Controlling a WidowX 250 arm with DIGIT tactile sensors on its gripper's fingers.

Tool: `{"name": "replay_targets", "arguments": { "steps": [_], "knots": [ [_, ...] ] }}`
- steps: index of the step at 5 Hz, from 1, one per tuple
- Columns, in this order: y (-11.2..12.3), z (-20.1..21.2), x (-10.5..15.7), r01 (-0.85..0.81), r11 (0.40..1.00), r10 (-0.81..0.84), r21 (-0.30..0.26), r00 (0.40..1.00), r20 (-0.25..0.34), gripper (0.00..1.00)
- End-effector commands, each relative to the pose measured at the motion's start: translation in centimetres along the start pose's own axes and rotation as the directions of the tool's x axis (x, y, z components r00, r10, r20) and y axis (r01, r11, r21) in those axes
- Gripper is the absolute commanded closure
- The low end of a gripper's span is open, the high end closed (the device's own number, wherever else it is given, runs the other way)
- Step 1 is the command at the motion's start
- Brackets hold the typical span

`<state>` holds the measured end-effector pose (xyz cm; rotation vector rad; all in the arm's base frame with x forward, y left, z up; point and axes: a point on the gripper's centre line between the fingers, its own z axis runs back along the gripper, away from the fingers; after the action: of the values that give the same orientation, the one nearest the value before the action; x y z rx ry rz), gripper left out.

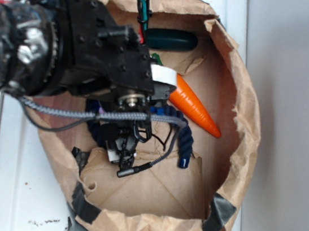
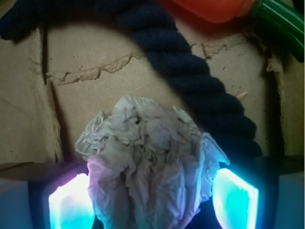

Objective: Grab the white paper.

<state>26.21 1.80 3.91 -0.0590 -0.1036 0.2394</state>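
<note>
Inside the crinkled brown paper bag (image 1: pixel 238 132), we see the gripper (image 2: pixel 152 200) set down around the white paper (image 2: pixel 147 157), its two glowing pads (image 2: pixel 233 198) pressed against either side of the crumpled ball, so the grip looks closed on it. From the exterior view the ball is mostly hidden beneath the black arm, near the bag's middle, left of the orange toy carrot (image 1: pixel 195 108). The risk, as we judge it, is slippage: the wad is light, irregular and springy, and its loose folds could compress or pull free if only the outer wrinkles are pinched. The thick dark blue rope (image 2: pixel 190 76), coarse and twisted, curves just beyond the ball and touches its right edge, so it could drag along or snag on a lift. The bag floor is flat, creased brown paper with torn seams. The carrot is smooth and tapered, with green ribbed stalks (image 2: pixel 281 21) at its top.
</note>
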Motion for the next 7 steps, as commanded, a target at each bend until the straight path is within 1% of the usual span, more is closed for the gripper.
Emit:
{"name": "replay_targets", "arguments": {
  "steps": [1, 3, 4, 6, 7],
  "knots": [
    [0.2, 0.4, 1.2, 0.006, 1.000, -0.006, 0.000, 1.000, 0.002, 1.00],
    [0.4, 0.5, 1.3, -0.011, 1.000, 0.011, 0.006, 0.999, 0.036, 1.00],
    [0.3, 1.7, 1.4, 0.008, 1.000, -0.008, -0.008, 0.997, 0.072, 1.00],
    [-1.8, 7.2, 2.4, 0.030, 0.998, -0.027, -0.054, 0.998, 0.048, 1.00],
    [-2.5, 9.3, 3.0, 0.028, 0.999, -0.026, -0.047, 0.999, 0.039, 1.00]
  ]
}}
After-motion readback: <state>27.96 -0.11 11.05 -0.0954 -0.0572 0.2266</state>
